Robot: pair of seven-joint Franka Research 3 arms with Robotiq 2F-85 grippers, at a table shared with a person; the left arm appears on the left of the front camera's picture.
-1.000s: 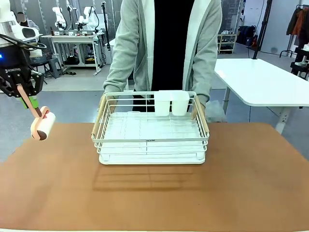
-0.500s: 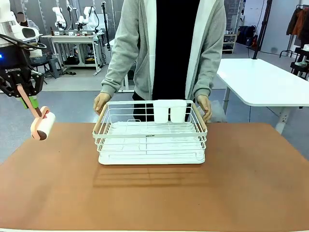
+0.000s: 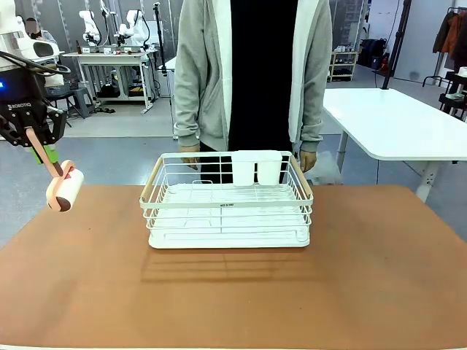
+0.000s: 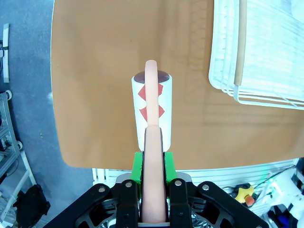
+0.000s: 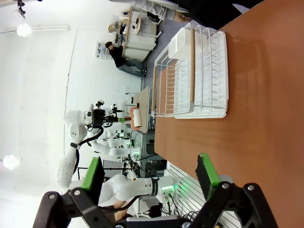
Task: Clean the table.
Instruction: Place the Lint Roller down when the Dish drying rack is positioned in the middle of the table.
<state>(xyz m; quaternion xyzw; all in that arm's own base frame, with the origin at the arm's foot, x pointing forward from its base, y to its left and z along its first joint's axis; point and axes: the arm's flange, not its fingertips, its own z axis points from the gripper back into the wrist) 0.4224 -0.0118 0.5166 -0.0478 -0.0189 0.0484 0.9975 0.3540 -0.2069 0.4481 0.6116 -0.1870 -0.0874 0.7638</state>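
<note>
Front view: big reddish-brown table (image 3: 233, 292) taking up the whole lower half, rounded corners. White wire rack (image 3: 228, 204) sitting near the far edge, about midway along it, with wooden handles at both ends and two white cups (image 3: 255, 168) hung on its far rail. Person in a grey hoodie (image 3: 252, 73) standing right behind it, hands (image 3: 308, 160) down at the sides just beyond the rack and not touching it. Over at the far left corner, left gripper (image 3: 33, 138) clamped tight on the peach handle of a lint roller (image 3: 64, 188), roller head hanging off the handle's low end above the left edge of the tabletop. It doesn't touch the surface. White-topped side table (image 3: 398, 124) off to the right, past the far right corner.

Left wrist view: looking straight down the fingers, green pads (image 4: 137, 166) pinched on the roller handle from both sides. Roll (image 4: 152, 109) white with red diamonds, floating over the tabletop close to its edge, grey floor beyond. Corner of the rack (image 4: 256, 52) at upper right, well apart from the roller.

Right wrist view: everything rolled sideways. Right gripper (image 5: 151, 178) spread wide with nothing between the green pads (image 5: 207, 172), hanging off the near edge of the table (image 5: 256, 95). Rack (image 5: 194, 76) farther up on the tabletop, and the other arm with the roller (image 5: 137, 116) small in the distance.
</note>
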